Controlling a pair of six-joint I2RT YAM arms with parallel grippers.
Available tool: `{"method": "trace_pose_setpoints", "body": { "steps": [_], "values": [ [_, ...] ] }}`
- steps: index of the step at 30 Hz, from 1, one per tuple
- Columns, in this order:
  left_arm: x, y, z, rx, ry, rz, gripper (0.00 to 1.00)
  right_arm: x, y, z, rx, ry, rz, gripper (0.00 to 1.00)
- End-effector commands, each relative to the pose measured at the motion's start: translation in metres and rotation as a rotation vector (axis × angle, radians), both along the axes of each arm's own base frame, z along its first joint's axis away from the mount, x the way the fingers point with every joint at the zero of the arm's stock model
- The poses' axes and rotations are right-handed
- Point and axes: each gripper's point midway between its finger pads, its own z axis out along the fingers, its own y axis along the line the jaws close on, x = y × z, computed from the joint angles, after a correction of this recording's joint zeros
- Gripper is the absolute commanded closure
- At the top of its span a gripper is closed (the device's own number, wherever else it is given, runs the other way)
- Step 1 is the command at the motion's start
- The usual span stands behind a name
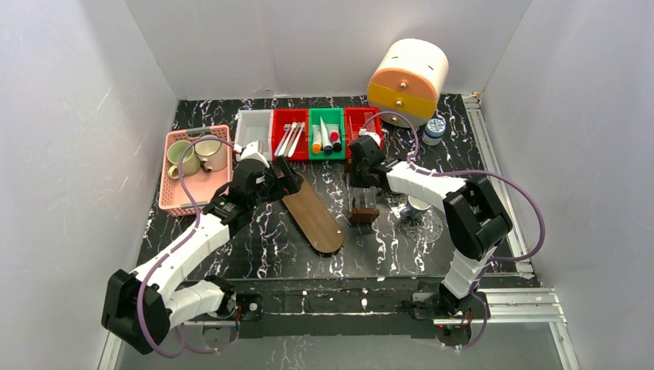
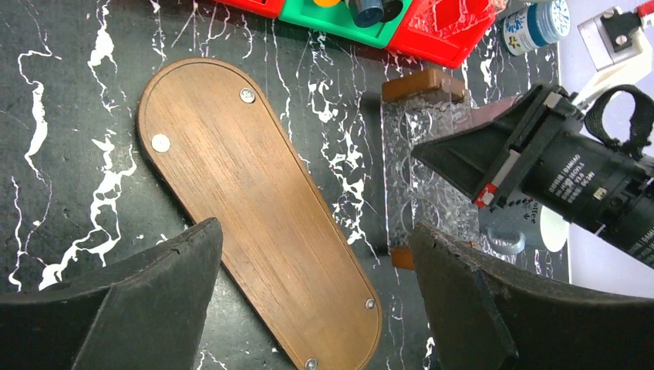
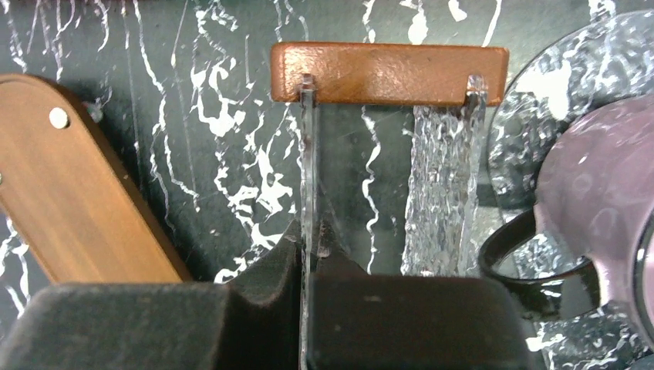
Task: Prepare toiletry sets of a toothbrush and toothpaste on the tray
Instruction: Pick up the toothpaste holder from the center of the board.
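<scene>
The tray (image 3: pixel 389 73) is clear and thin-walled with wooden end bars. We judge it stiff and fairly light, slippery on the clear parts and apt to chip, so the wooden bars would give a surer hold than a wall. It sits just right of the desk's middle.

The right fingers (image 3: pixel 308 239) are clamped tight on one thin clear wall. The left fingers (image 2: pixel 315 227) gape wide and hold nothing, above the board (image 2: pixel 254 208).

The toothbrushes (image 1: pixel 291 139) and tubes (image 1: pixel 326 137) lie in bins at the desk's far edge. Both look light and slim. We judge the tubes soft and the brushes best pinched mid-handle.

The right wrist view best shows the pinch on the wall. Only the top view shows the brushes. The left wrist view shows no brush or tube in the part of the tray it covers.
</scene>
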Motion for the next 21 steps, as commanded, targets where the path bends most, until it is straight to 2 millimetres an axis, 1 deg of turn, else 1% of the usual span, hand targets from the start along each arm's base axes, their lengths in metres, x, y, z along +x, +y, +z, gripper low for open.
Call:
{"method": "trace_pose_setpoints", "body": {
  "steps": [1,3,8,11,15,16,19,21],
  "values": [
    [0.001,0.006,0.002,-0.050,0.005,0.004,0.10,-0.003,0.019,0.051,0.118,-0.071,0.064,0.99],
    [0.005,0.007,0.007,-0.084,-0.006,0.003,0.11,-0.006,0.023,0.070,0.156,-0.105,0.104,0.99],
    [0.005,-0.008,0.024,-0.183,-0.046,-0.078,0.13,-0.021,0.036,0.124,0.288,-0.215,0.239,0.99],
    [0.003,-0.018,0.035,-0.228,-0.073,-0.126,0.14,-0.033,0.044,0.155,0.378,-0.272,0.328,0.99],
    [0.000,-0.028,0.052,-0.289,-0.122,-0.183,0.16,-0.047,0.048,0.191,0.505,-0.334,0.426,0.99],
    [0.000,-0.030,0.055,-0.303,-0.132,-0.192,0.16,-0.050,0.048,0.203,0.540,-0.364,0.449,0.99],
    [-0.001,-0.040,0.065,-0.354,-0.155,-0.236,0.17,-0.061,0.048,0.221,0.612,-0.396,0.518,0.99],
    [-0.004,-0.048,0.072,-0.402,-0.169,-0.280,0.20,-0.068,0.048,0.230,0.658,-0.402,0.560,0.99]
  ]
}}
